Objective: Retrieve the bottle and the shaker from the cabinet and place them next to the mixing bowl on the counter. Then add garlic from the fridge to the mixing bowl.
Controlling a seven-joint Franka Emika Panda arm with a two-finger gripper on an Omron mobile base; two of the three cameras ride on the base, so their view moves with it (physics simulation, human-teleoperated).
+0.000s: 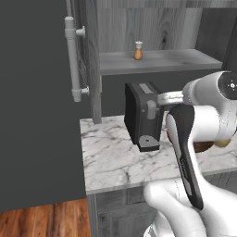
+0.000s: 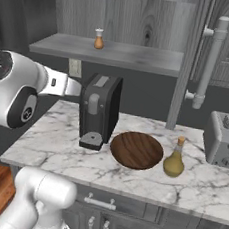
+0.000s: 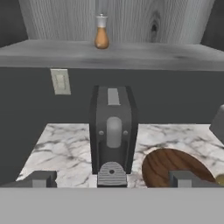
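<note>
In the hand view the gripper is sitting with its fingers spread wide, pinching nothing. The coffee machine is standing at twelve o'clock from it on the marble counter. Higher at twelve, well apart, the shaker is standing upright on the cabinet shelf. At two o'clock the wooden mixing bowl is lying near the right fingertip. In the right base view the bottle is standing just beside the bowl, at its three o'clock.
</note>
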